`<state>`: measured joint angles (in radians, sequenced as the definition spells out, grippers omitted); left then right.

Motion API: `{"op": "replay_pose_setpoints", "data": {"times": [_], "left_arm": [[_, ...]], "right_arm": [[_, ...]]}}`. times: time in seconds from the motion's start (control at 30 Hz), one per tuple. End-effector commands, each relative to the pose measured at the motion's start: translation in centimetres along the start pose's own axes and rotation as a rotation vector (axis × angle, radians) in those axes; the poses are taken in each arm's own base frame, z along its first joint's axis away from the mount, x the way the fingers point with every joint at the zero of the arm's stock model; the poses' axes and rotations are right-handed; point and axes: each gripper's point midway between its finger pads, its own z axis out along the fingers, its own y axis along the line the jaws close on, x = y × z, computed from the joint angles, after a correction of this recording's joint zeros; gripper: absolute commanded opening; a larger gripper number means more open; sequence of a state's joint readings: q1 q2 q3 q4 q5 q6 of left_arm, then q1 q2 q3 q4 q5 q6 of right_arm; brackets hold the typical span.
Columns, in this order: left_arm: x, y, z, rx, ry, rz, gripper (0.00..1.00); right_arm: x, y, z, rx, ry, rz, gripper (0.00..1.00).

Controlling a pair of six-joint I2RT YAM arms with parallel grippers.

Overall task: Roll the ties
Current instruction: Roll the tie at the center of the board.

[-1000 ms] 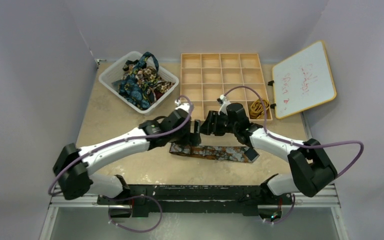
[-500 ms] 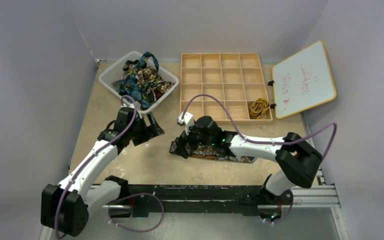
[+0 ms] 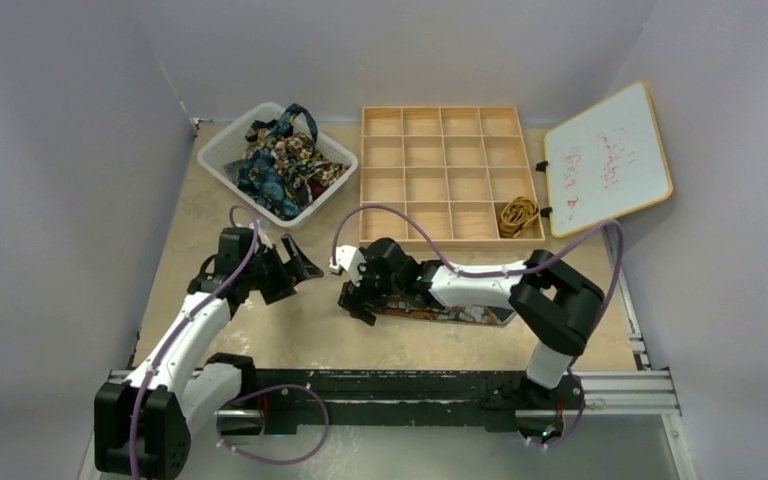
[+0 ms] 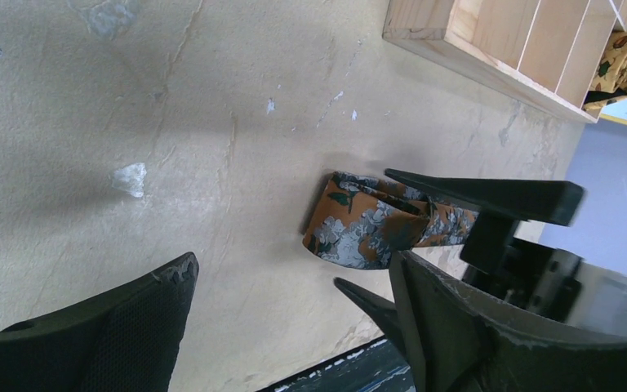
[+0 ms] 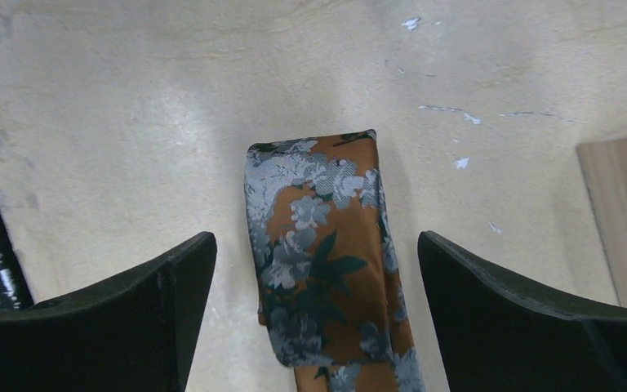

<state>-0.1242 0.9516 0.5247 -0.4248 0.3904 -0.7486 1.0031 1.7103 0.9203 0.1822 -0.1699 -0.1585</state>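
Brown tie (image 3: pixel 450 311): lies flat on the table (image 3: pixel 210 230) toward the near edge, running left to right; its orange-and-grey floral left end looks doubled over (clearest in the right wrist view).
Right gripper (image 5: pixel 317 241): fingers spread wide, one on each side of that left end, neither touching the cloth.
Left gripper (image 3: pixel 298 264): fingers apart and holding nothing, left of the tie's end and apart from it, just near of the basket.
Basket (image 3: pixel 222 150): white, at the far left, holding a heap of ties (image 3: pixel 278 160) in blue-teal and brown floral.
Wooden tray (image 3: pixel 450 120): far centre, with a gold-yellow tie (image 3: pixel 517 213) bundled in its nearest right compartment.
Whiteboard (image 3: pixel 610 150): far right, tilted, with red writing.
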Motion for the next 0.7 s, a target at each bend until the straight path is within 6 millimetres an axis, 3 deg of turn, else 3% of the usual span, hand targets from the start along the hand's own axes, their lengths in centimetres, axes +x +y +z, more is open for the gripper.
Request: {"op": "replay_pose_setpoints", "data": {"times": [0.0, 0.2, 0.37, 0.47, 0.67], "left_arm": [[-0.3, -0.7, -0.1, 0.049, -0.014, 0.015, 0.85], [-0.3, -0.9, -0.4, 0.057, -0.02, 0.024, 0.85], [-0.1, -1.3, -0.5, 0.081, -0.012, 0.03, 0.8], [0.0, -1.4, -0.5, 0.097, -0.011, 0.023, 0.79], [1.0, -1.3, -0.3, 0.119, 0.014, -0.014, 0.79]], "right_arm": [[-0.1, -0.5, 1.0, 0.004, 0.051, -0.07, 0.92], [3.0, 0.0, 2.2, -0.062, 0.176, -0.122, 0.82], [6.1, 1.0, 1.5, -0.142, 0.29, -0.155, 0.67], [5.3, 1.7, 1.4, -0.184, 0.267, -0.157, 0.56], [4.2, 2.8, 1.4, -0.251, 0.235, -0.151, 0.46]]}}
